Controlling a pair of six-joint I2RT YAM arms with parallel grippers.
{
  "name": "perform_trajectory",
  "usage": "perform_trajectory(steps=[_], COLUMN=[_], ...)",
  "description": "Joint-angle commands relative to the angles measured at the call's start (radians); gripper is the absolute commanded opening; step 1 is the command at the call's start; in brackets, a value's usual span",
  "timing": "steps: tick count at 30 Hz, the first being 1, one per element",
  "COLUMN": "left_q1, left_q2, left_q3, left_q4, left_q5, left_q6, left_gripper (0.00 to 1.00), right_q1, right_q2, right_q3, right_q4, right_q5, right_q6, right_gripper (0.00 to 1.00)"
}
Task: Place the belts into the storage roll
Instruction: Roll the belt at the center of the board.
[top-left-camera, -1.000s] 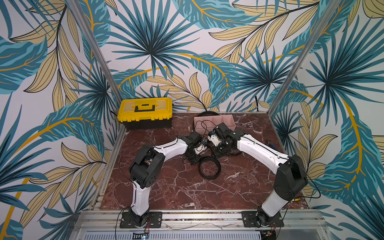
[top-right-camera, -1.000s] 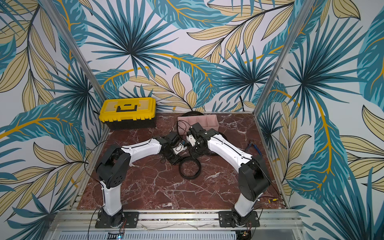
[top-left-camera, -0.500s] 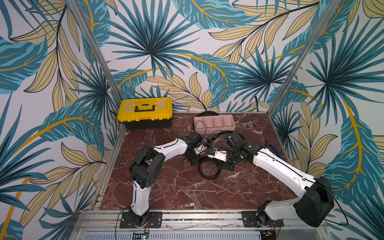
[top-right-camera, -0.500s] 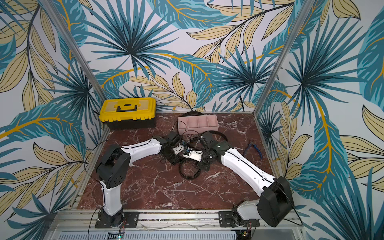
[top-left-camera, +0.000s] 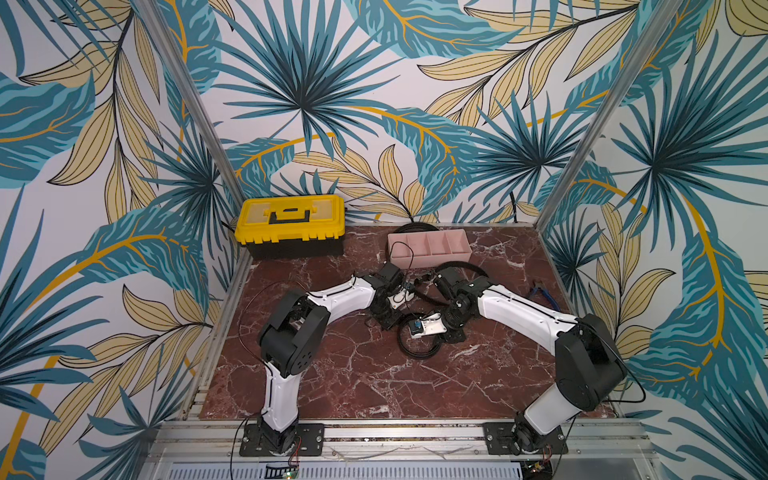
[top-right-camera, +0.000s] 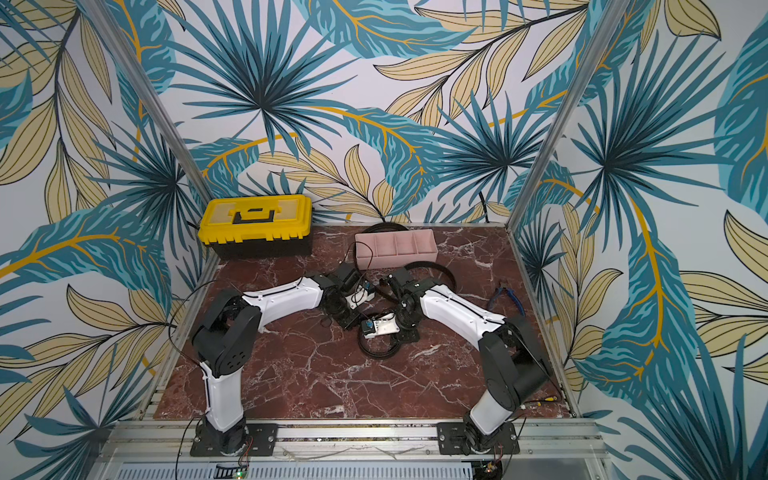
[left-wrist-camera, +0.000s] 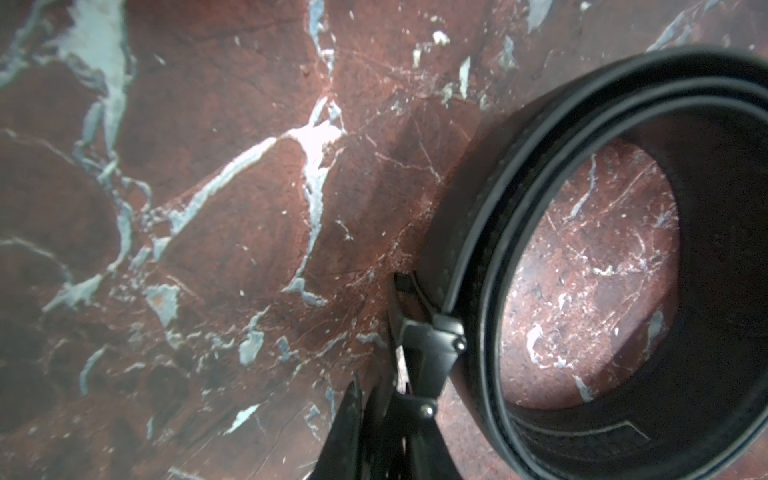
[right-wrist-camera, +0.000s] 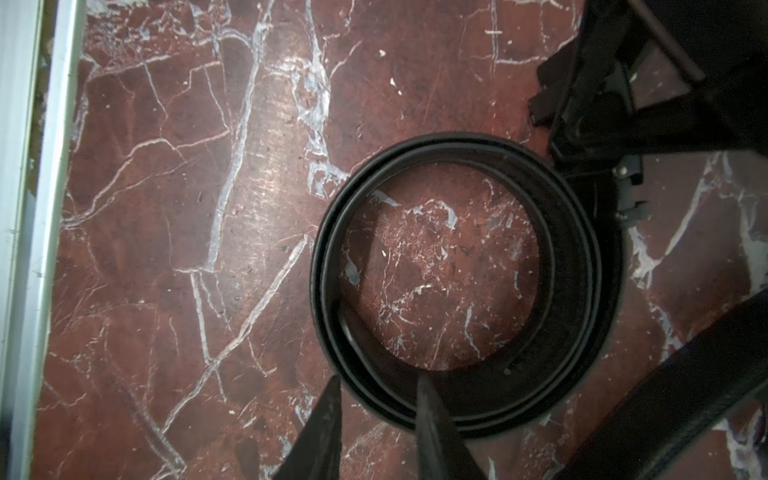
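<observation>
A coiled black belt (top-left-camera: 417, 351) (right-wrist-camera: 582, 270) lies on the marble table. Its dark buckle (left-wrist-camera: 432, 345) (right-wrist-camera: 627, 187) is pinched in my left gripper (left-wrist-camera: 384, 415) (top-left-camera: 390, 321), which is shut on it. My right gripper (right-wrist-camera: 378, 399) (top-left-camera: 442, 337) hangs over the coil's other side, open, with one finger outside the coil's wall and one inside. A second belt (top-left-camera: 478, 268) (top-right-camera: 434, 266) lies in a loose loop in front of the storage roll (top-left-camera: 432, 259) (top-right-camera: 399, 259), a pale pink tray with four compartments, all without a belt in them.
A yellow-and-black toolbox (top-left-camera: 291, 224) stands at the back left. Blue-handled pliers (top-left-camera: 542, 291) lie near the right edge. A black arc (top-left-camera: 415, 226) shows behind the tray. In the right wrist view an aluminium frame rail (right-wrist-camera: 25, 208) borders the table.
My right arm has swung away from the tray and come down over the coiled belt. The left arm and the coil have stayed put.
</observation>
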Motion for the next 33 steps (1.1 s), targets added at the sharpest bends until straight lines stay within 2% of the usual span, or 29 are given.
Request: perform_trajectory(steps=[1,5,19,33], left_q1=[-0.007,-0.007,-0.007,-0.007], left_q2=[0.035,0.038,0.046,0.057], left_q3=[-0.048,-0.045,-0.040,-0.028], left_q4=[-0.025,-0.025,-0.025,-0.026], left_q5=[0.013,0.018,0.017,0.015], left_q6=[0.007,0.005,0.002,0.000], left_gripper=[0.00,0.00,0.00,0.00], right_q1=[-0.002,-0.002,0.013,0.021], right_q2=[0.011,0.021,0.062,0.023], right_q3=[-0.047,-0.068,-0.049,-0.126], right_q4=[0.027,0.084,0.092,0.086], right_q5=[0.035,0.098,0.080,0.079], right_q6=[-0.056,-0.053,-0.037,-0.035], right_gripper=[0.33,0.33,0.33,0.33])
